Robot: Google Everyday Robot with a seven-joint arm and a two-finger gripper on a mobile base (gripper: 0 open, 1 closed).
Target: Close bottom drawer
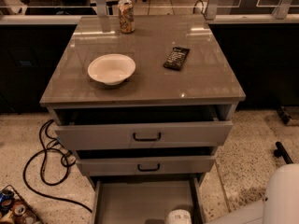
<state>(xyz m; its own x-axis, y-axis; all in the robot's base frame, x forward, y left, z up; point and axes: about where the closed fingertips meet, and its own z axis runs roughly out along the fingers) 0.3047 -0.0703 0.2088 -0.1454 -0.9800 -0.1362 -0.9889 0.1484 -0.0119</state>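
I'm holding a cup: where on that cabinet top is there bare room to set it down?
The front strip of the cabinet top, before the bowl and snack bar, is bare; so is the rear corner right of the can. The gripper sits low at the open bottom drawer, so it's crowded there.

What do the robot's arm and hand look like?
The arm is a rounded white shell at bottom right. The hand shows only as a white rounded cap at the bottom edge, over the bottom drawer. No cables show on them.

The lowest grey metal drawer point(140, 197) stands wide open; the white claw point(179, 217) hangs over its near end.
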